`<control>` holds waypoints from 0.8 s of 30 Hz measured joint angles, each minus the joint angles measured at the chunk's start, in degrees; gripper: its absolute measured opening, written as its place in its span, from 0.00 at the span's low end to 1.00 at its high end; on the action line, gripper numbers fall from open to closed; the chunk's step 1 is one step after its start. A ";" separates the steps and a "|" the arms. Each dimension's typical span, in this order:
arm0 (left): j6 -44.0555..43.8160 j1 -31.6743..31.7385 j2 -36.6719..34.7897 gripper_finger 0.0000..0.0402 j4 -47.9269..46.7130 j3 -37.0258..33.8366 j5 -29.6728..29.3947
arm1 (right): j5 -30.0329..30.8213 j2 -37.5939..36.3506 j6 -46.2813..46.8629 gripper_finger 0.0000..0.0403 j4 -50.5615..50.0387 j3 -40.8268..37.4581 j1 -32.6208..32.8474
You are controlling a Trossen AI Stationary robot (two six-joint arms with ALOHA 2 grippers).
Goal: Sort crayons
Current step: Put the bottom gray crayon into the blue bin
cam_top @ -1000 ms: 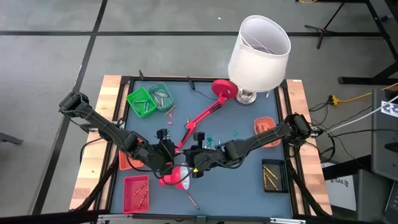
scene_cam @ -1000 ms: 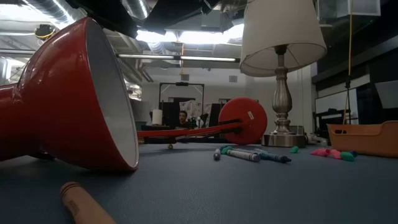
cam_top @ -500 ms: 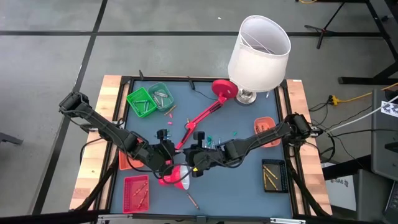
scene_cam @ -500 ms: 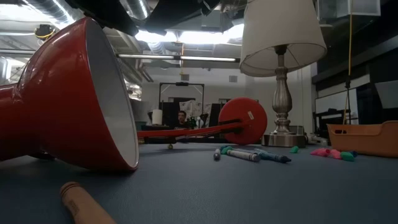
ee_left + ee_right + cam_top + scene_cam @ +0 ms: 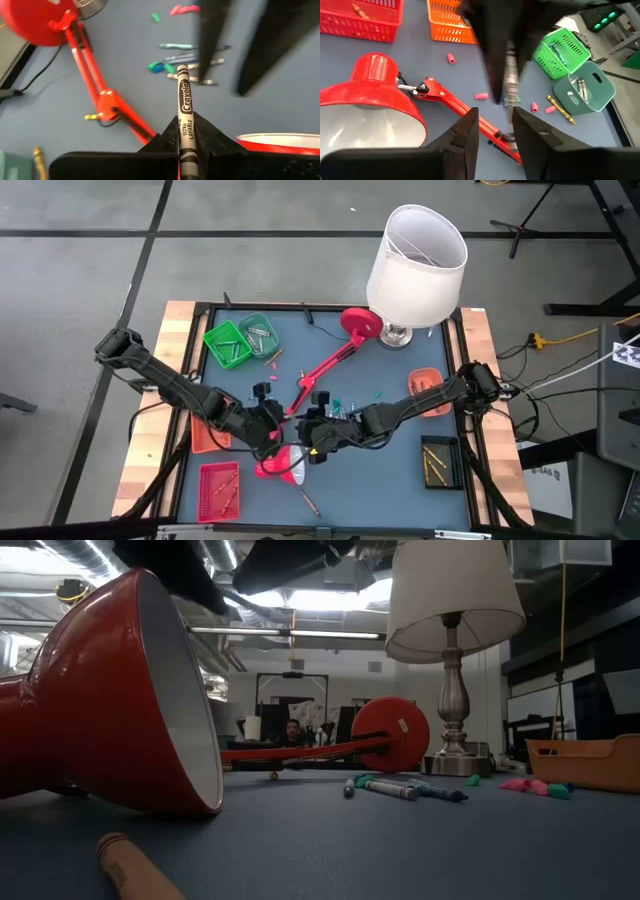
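Lying nearest the low camera, one tan crayon (image 5: 135,868) rests on the blue table (image 5: 420,850) beside the tipped red lamp shade (image 5: 120,700). Just above that shade the two grippers meet over the table's middle. The left gripper (image 5: 184,137) has its jaws pressed together on a single grey Crayola crayon (image 5: 184,120), which sticks straight out ahead of the fingertips. The left arm reaches in from the table's left edge, elbow bent, wrist angled toward the centre. The right gripper (image 5: 495,125) faces it, fingers (image 5: 465,132) spread apart with nothing between them; the grey crayon hangs just beyond their tips. The right arm stretches low across from the right edge.

Past the left jaws lies a loose cluster of about five teal, green and grey crayons (image 5: 187,65), and farther off some pink stubs (image 5: 182,8). Beyond the right jaws sit four baskets: one red (image 5: 362,17), one orange (image 5: 451,22), one green (image 5: 561,52), one teal (image 5: 587,87). Farthest stand the lamp's red round base (image 5: 361,323) and one white-shaded table lamp (image 5: 417,252).
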 joint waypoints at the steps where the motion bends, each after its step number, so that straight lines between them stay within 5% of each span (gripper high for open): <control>1: 0.01 0.79 -0.01 0.01 -0.62 -0.01 -0.02 | -0.01 0.00 0.57 0.29 -0.48 0.00 0.06; 12: 3.79 14.51 0.00 0.01 -11.72 -0.01 -0.82 | -3.77 -0.02 11.74 0.30 -8.23 0.00 0.12; 24: 23.59 38.14 0.00 0.01 -16.00 0.01 -2.27 | -12.12 -0.02 16.56 0.30 -10.14 0.00 0.12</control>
